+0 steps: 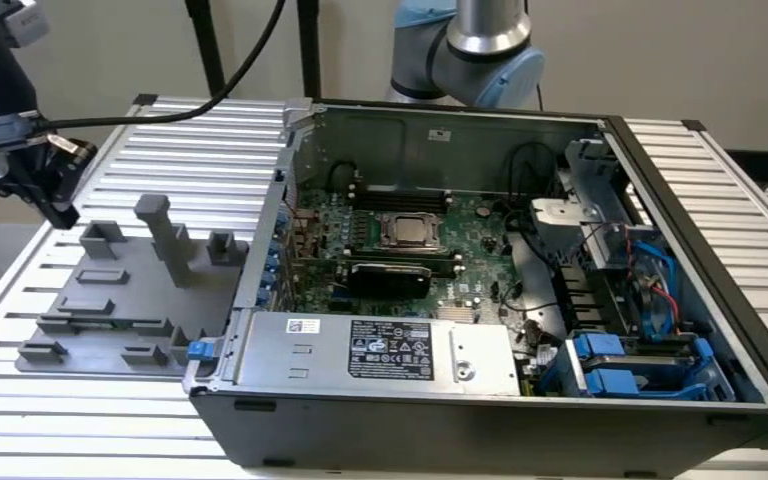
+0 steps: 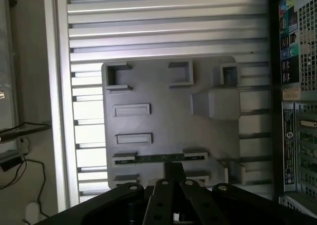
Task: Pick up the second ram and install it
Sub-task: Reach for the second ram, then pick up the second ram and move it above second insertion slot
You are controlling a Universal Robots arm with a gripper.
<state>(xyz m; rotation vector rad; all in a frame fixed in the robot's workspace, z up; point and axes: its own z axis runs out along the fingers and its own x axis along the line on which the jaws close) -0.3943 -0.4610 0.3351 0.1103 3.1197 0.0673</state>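
Exterior view: the tool (image 1: 57, 200) hangs over the grey holder plate (image 1: 117, 300), at 9 o'clock from the open computer case (image 1: 491, 430). The case holds the green motherboard (image 1: 478, 215) and a silver power box (image 1: 384, 350).

Wrist view: the second ram (image 2: 158, 158) lies in its holders on the plate, just beside the tool (image 2: 173, 171). The tool is closed. It seems to hold nothing. If it grabs crooked, the thin ram could tip or slip out.
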